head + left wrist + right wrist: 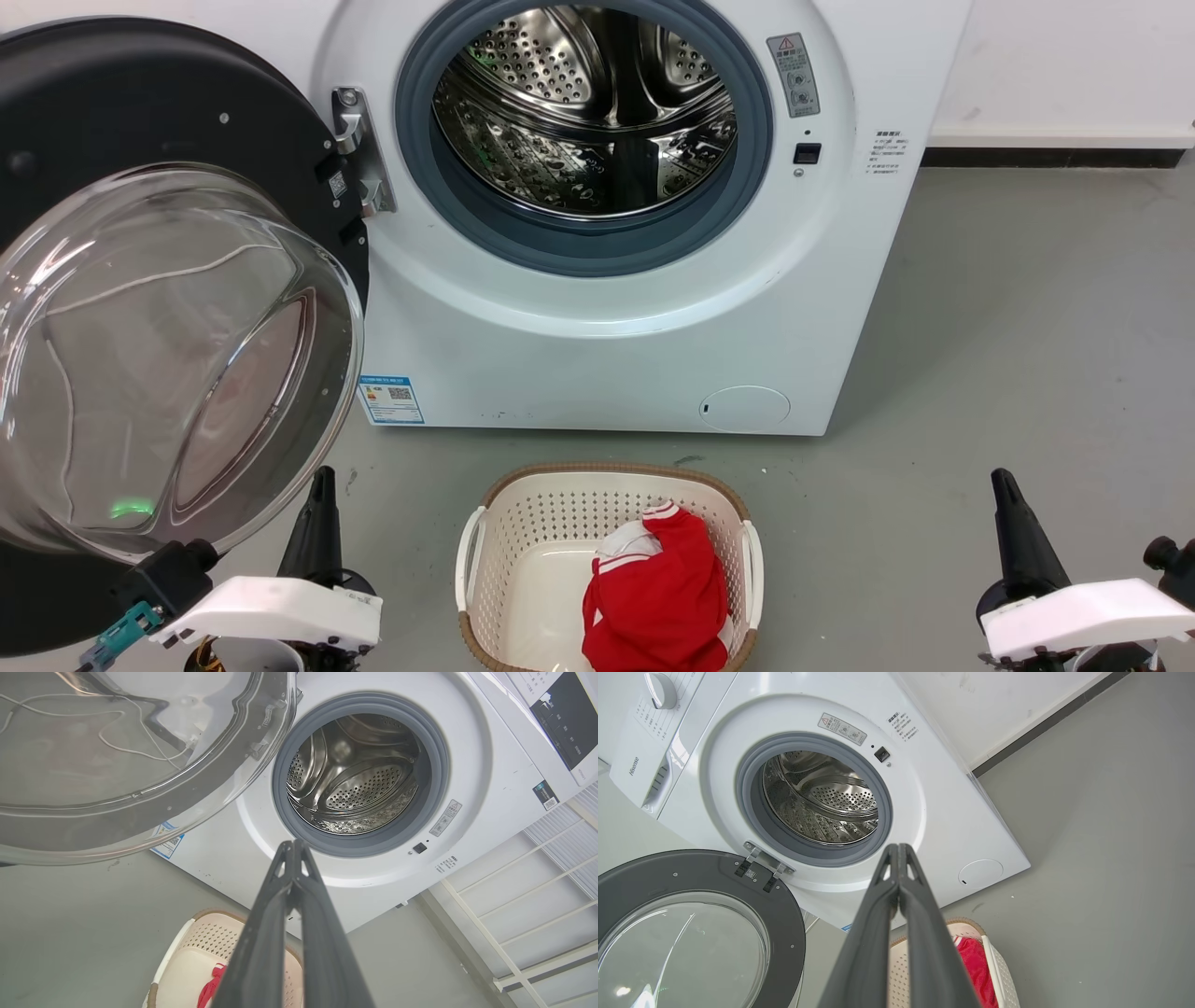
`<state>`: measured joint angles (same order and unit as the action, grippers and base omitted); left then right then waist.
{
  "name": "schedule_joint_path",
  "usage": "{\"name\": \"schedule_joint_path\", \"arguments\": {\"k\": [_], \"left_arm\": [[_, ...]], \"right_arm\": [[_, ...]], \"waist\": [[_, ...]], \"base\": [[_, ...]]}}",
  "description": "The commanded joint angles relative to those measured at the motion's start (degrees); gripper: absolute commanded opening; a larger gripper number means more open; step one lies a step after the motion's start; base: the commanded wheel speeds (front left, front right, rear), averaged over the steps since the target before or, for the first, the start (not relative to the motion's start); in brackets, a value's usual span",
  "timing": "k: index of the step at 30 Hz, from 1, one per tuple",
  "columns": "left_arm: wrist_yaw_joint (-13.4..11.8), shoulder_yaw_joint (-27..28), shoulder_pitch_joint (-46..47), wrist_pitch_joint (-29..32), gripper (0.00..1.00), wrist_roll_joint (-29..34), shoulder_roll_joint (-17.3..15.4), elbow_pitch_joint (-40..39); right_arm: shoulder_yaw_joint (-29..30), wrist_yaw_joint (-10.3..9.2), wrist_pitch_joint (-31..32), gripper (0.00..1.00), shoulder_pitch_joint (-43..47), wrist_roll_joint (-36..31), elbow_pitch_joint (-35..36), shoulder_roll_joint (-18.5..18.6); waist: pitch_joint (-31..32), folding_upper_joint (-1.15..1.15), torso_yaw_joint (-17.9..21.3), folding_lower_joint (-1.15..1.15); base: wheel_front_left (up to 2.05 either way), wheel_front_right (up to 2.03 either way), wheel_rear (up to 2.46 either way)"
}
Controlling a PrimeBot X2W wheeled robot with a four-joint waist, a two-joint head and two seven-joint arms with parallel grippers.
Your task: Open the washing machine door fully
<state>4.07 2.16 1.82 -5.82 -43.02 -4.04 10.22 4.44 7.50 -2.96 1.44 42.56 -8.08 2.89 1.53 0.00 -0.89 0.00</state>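
L fingers nr door lower edge

The left gripper, at the lower left of the head view, shows a long matt black finger that narrows to a blunt tip. It comes out of a white angular shell with flat, bevelled faces. Next to the shell is a black block carrying a teal plug, and thin wires run down to the bottom edge. The right gripper, lower right, is built alike: black tapered finger, white casing, and a round black knob by the frame's edge. Seen from the wrists, the fingers are dark grey struts with small triangular openings near the tips.
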Motion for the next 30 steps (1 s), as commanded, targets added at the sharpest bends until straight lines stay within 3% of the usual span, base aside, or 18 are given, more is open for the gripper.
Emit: {"name": "schedule_joint_path", "arguments": {"k": [1,30], "left_arm": [[0.4,0.3,1.9,0.3,0.0,-1.7,0.0,-0.5],[1.7,2.1,3.1,5.5,0.0,-21.8,0.4,1.3]], "right_arm": [[0.2,0.0,0.2,0.0,-1.5,1.8,0.3,0.1],[1.0,0.0,4.1,0.0,-4.4,22.1,-2.3,0.1]], "waist": [[0.0,0.0,0.0,0.0],[-0.6,0.0,0.3,0.0]], "base": [[0.0,0.0,0.0],[0.0,0.0,0.0]]}}
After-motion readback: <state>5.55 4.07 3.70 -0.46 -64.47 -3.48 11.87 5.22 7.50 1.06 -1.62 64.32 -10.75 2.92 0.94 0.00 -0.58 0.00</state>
